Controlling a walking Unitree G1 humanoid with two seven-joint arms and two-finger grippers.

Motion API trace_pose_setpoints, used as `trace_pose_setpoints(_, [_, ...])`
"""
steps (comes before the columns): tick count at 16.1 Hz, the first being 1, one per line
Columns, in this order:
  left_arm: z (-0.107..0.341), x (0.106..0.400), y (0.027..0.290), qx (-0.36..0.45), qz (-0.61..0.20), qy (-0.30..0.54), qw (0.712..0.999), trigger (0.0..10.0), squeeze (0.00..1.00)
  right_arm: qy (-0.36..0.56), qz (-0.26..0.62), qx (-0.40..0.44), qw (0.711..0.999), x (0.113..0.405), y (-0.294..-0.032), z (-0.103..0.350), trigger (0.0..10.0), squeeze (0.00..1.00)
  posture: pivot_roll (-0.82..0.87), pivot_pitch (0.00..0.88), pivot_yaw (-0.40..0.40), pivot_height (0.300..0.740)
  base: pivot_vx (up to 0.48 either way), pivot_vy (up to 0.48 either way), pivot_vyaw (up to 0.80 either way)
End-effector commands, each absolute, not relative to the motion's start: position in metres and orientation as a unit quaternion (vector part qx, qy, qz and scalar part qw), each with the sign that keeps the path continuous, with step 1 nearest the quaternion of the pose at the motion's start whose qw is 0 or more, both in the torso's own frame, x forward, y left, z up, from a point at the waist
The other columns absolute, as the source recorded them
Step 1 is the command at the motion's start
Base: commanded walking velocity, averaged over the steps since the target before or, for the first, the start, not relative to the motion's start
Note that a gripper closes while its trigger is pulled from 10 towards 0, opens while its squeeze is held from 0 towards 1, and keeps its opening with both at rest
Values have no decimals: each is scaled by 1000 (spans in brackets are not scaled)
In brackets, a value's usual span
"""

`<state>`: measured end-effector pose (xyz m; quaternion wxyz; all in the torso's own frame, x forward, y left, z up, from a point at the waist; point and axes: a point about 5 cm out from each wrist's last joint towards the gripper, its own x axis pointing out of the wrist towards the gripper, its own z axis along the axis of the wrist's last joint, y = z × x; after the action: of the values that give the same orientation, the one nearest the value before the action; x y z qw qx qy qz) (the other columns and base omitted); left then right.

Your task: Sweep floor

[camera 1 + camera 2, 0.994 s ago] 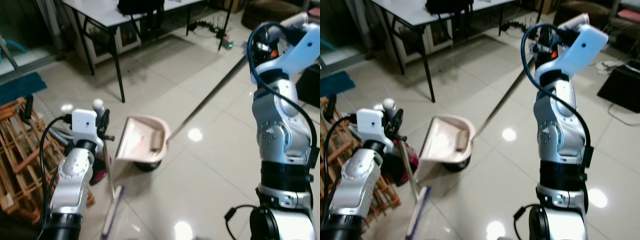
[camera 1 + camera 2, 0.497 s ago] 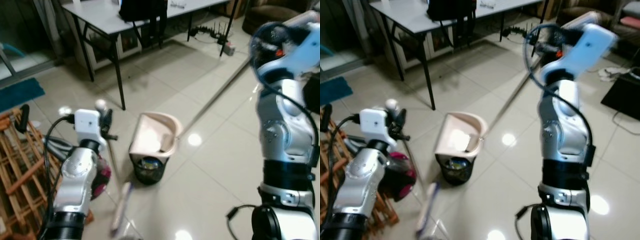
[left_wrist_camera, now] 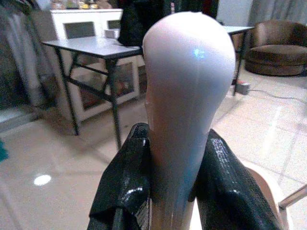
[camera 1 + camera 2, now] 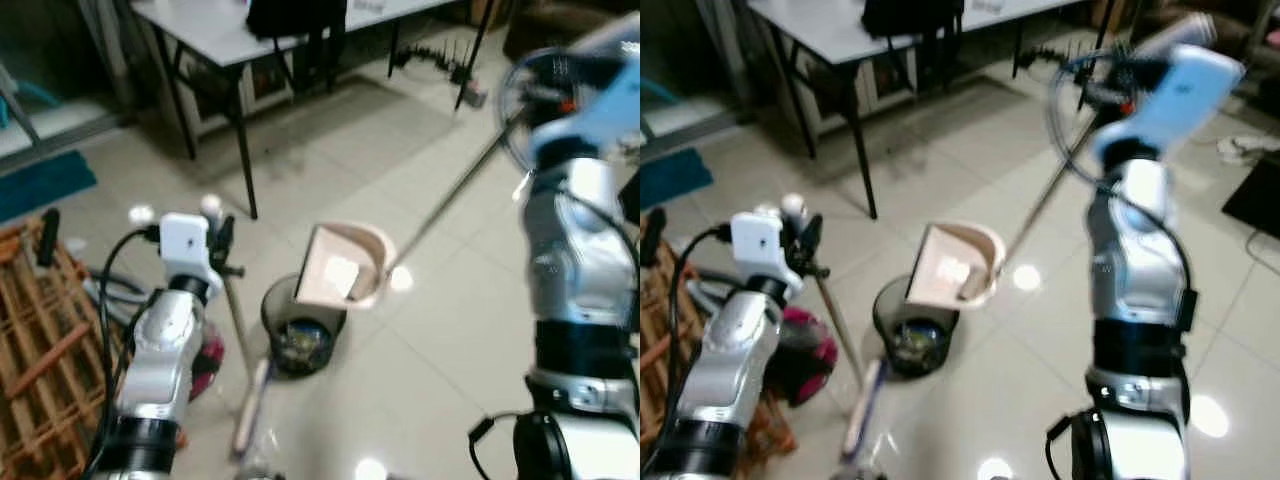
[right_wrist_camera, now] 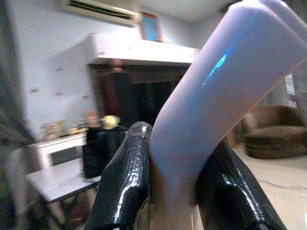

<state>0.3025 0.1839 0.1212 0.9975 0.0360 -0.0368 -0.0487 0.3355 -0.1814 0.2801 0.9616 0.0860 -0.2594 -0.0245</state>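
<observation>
Wooden slats of a rack [image 4: 40, 330] fill the near left, beside the robot's left arm. Just right of it, the left gripper [image 3: 165, 158] has its 2 black fingers [image 3: 125, 187] clamped on the white rounded top of the broom [image 4: 240, 360], whose thin pole slants down to the brush head on the pale tiled floor [image 4: 420, 380], near the robot's feet. A dark pink round object [image 4: 805, 355] sits low behind that arm.

Right of the broom pole stands a small black bin [image 4: 300, 335] with scraps inside. A pink dustpan [image 4: 345, 268] hangs tilted just above the bin's far right rim, its open mouth facing left and down, with a pale lump in its scoop. Its long metal handle [image 4: 450, 195] runs up and right to the raised right arm, where the right gripper [image 5: 168, 167] has both fingers [image 5: 124, 187] pressed against the handle's pale grip.

Far off, a grey table [image 4: 210, 25] on black legs holds a black bag [image 4: 295, 15], with cables [image 4: 440, 55] on the floor to its right.
</observation>
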Motion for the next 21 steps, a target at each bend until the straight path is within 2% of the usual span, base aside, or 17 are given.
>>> trace_pose_setpoints(1, [124,303,186,45,-45,-43,997,10000,0,-299,-14,72,951,331,-181,292,10000,0,-36,0,21,740,0,0,0])
trace_pose_setpoints(4, [123,303,185,45,-47,-41,997,10000,0,-318,29,10,948,331,-168,290,10000,0,-38,0,23,740,0,0,0])
trace_pose_setpoints(7, [123,304,184,47,-47,-41,997,10000,0,-356,127,-63,924,326,-125,279,10000,0,-34,0,19,740,0,0,0])
trace_pose_setpoints(11, [123,304,184,50,-47,-42,997,10000,0,-353,205,-95,908,318,-89,256,10000,0,-28,0,15,740,0,0,0])
trace_pose_setpoints(12, [123,303,184,51,-47,-41,997,10000,0,-351,241,-134,895,313,-75,247,10000,0,-28,0,15,740,0,0,0])
trace_pose_setpoints(15, [123,304,183,52,-49,-41,997,10000,0,-357,263,-198,874,310,-69,238,10000,0,-29,0,16,740,0,0,0])
trace_pose_setpoints(17, [123,305,183,53,-50,-41,997,10000,0,-370,245,-206,872,311,-75,242,10000,0,-29,0,16,740,0,0,0])
trace_pose_setpoints(19, [123,305,183,55,-49,-39,996,10000,0,-384,211,-202,876,313,-87,254,10000,0,-29,0,17,740,0,0,0])
trace_pose_setpoints(21, [121,304,184,57,-54,-32,996,10000,0,-397,133,-172,892,318,-114,271,10000,0,-34,0,20,740,0,0,0])
